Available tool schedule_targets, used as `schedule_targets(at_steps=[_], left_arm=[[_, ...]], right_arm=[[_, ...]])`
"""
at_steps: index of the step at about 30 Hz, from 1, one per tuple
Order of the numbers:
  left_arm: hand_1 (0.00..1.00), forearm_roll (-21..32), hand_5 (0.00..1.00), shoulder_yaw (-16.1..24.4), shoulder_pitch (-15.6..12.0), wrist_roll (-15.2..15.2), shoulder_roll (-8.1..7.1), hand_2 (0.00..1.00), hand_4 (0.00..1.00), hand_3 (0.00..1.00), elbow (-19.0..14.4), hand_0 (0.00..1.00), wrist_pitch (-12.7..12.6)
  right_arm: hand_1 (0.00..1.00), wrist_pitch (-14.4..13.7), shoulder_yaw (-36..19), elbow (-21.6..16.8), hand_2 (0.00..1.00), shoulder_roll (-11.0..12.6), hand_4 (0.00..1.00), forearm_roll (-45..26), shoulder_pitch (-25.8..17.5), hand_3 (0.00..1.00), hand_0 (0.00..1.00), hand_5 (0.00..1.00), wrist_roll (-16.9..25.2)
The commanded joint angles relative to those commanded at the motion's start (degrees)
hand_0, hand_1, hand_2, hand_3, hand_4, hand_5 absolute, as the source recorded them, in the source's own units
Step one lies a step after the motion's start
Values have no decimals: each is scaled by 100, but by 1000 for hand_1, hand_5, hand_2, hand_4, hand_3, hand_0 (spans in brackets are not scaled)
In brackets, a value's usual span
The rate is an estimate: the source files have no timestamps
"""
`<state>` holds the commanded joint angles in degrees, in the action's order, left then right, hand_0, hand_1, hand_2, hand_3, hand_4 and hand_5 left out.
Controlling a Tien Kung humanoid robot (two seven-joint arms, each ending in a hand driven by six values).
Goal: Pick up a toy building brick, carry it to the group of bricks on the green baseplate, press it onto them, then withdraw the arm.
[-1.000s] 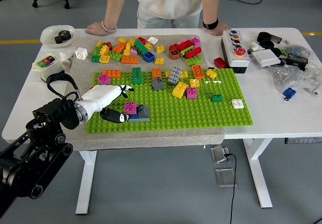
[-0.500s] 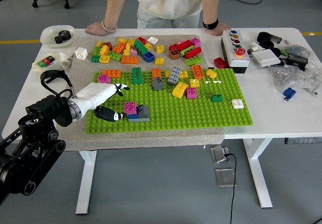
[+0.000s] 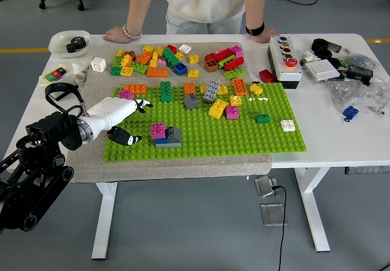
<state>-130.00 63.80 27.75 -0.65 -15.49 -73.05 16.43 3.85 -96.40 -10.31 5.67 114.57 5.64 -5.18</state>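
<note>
White table (image 3: 341, 138), green baseplate (image 3: 244, 131), magenta-grey-blue brick stack (image 3: 165, 135), left hand (image 3: 122, 120) fingers loose, empty.

Glossy plastic bricks (image 3: 164, 134) sit on a studded plastic baseplate (image 3: 244, 134) over rough grey cloth (image 3: 183, 161).

text: none legible | labels: none legible | numbers: none legible

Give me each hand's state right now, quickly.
Left hand: open, fingers relaxed, holding nothing, at the green baseplate's left edge.
Right hand: not in view.
</note>
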Motion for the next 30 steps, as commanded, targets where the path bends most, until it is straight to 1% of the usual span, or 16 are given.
schedule_targets(at_steps=[1, 3, 4, 7, 9, 10, 15, 16, 23, 30], left_arm=[[814, 0, 103, -19, 20, 20, 13, 796, 754, 892, 55, 832, -52], [814, 0, 103, -28, 31, 30, 19, 796, 754, 892, 83, 832, -78], [812, 0, 91, -45, 45, 58, 32, 792, 768, 886, 163, 829, -139], [812, 0, 91, -58, 56, 78, 52, 792, 768, 886, 222, 829, -177], [812, 0, 91, -66, 70, 76, 79, 792, 768, 886, 234, 829, -175], [810, 0, 148, -66, 72, 76, 82, 795, 810, 886, 234, 834, -175], [810, 0, 148, -55, 112, 60, 152, 795, 810, 886, 249, 834, -175], [808, 0, 188, -48, 131, 55, 171, 795, 833, 886, 256, 837, -174], [809, 0, 186, -35, 197, 32, 232, 794, 835, 885, 237, 839, -165], [808, 0, 195, -38, 222, 17, 262, 794, 845, 884, 216, 839, -139]], right_arm=[[640, 3, 3, 0, 691, -1, 812, 4, 0, 555, 738, 499, -1], [640, 4, 4, 0, 691, -2, 812, 5, 0, 555, 738, 499, -1], [640, 4, 13, 0, 691, -4, 812, 1, 4, 555, 739, 499, 2], [640, 2, 17, 0, 691, -5, 812, 0, 6, 555, 739, 499, 4], [640, 4, 15, 0, 691, -4, 812, 8, 3, 555, 739, 499, 1], [640, 5, 15, 0, 691, -4, 812, 9, 2, 555, 739, 500, 1], [640, 6, 17, 0, 691, -5, 812, 19, 0, 555, 739, 500, 2], [640, 7, 17, 0, 691, -6, 812, 24, 1, 555, 739, 499, 3], [640, 9, 12, 0, 691, -4, 812, 39, -4, 555, 739, 498, -1], [640, 7, 12, 0, 691, -5, 811, 38, 0, 555, 739, 499, -1]])
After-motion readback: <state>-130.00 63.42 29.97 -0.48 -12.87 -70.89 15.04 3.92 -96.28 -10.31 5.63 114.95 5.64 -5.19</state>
